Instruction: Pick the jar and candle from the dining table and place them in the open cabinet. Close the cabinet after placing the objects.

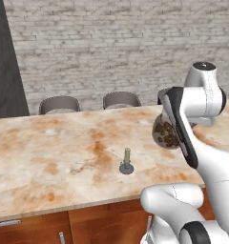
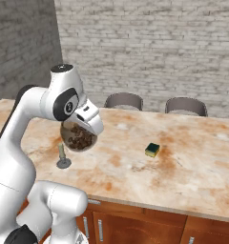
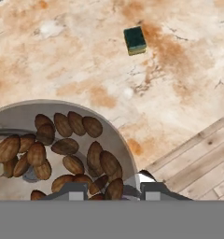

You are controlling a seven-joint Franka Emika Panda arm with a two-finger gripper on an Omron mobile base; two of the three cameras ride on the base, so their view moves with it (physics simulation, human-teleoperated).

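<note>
My gripper (image 2: pixel 85 126) is shut on the jar (image 2: pixel 78 137), a round clear glass jar full of dark brown lumps. The jar (image 1: pixel 165 132) hangs in the air above the near right part of the dining table (image 1: pixel 49 157). In the hand view the jar (image 3: pixel 62 149) takes up the lower left, with the gripper (image 3: pixel 111 191) closed around it at the bottom. The candle (image 1: pixel 127 161), a short olive stick on a small dark dish, stands upright on the marbled top, left of and below the jar. From the right base the candle (image 2: pixel 63 157) peeks out under the jar. The cabinet is below the table's near edge.
A small green-and-yellow sponge (image 2: pixel 152 149) lies on the table (image 2: pixel 192 176) to the right of the jar, also seen from the hand as the sponge (image 3: pixel 135 40). Dark chairs (image 1: pixel 59 105) (image 1: pixel 121 100) stand behind the table against a brick wall. Wooden drawers with silver handles (image 1: pixel 6 223) run below the near edge.
</note>
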